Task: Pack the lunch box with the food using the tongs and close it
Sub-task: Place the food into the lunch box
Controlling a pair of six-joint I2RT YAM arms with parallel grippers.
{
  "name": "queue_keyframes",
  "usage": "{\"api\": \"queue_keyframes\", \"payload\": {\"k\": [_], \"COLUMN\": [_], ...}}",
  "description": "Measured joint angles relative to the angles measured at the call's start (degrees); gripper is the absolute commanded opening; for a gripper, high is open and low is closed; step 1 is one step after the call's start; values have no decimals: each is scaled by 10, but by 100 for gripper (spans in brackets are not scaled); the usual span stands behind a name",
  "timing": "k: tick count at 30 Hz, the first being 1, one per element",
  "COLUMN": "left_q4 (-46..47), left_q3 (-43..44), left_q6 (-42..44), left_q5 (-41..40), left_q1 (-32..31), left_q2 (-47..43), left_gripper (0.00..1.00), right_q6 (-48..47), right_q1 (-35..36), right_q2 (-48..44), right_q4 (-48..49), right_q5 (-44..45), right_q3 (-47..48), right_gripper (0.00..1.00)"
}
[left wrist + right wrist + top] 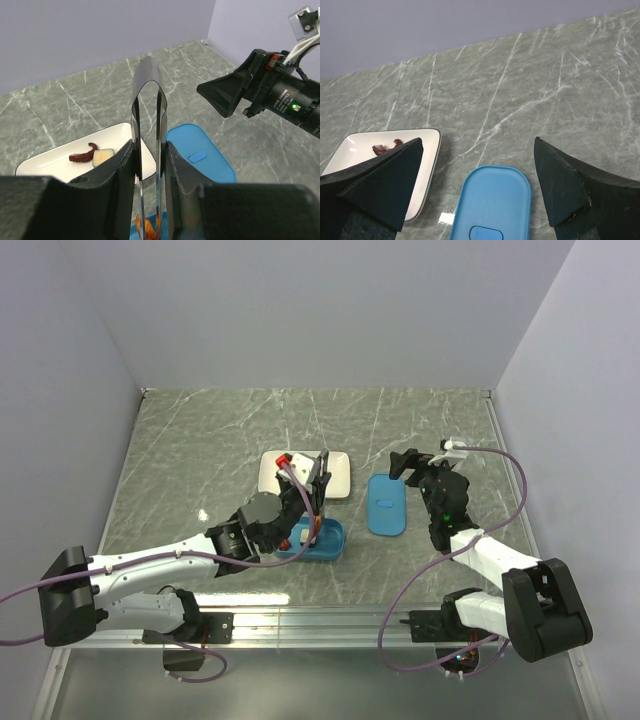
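- Blocking the lower part of the left wrist view, the dark fingers of the left gripper hide most of the lunch box. Only a blue sliver and an orange-red piece show at bottom centre.
- The lower ends of the tongs run out of that frame, so whether the tips pinch the orange piece cannot be told.
- From above, the arm covers the left half of the box, which sits at centre frame just below the white plate.
- The left jaws are clamped on the tongs' two legs, and the looped end stands upright above the fingers.
- The right gripper holds nothing — its jaws are spread wide above the lid, not touching it.
- The lid lies flat to the right of box and plate. Its near end is cut off at the bottom of the right wrist view, and a strip of table separates it from the plate.
- A dark red curved piece and a whitish cube lie on the plate.
- Bare marble spreads across the upper left and upper right of the overhead frame — walls close it on three sides.
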Motion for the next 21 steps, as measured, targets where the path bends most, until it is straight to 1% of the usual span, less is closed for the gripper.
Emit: {"api": "queue_keyframes", "payload": {"k": [9,21], "left_q4": [0,-1], "left_q3": [0,0], "left_q6": [0,0], "left_q5": [3,3], "left_q1": [-19,-26], "left_q2": [0,0], "left_gripper": [9,9], "right_q6": [0,0], "right_q1": [0,0], "right_q2": [0,0], "right_q4": [0,0], "right_q5": [-2,-3], "right_q3": [0,0], "right_gripper": [98,98]}}
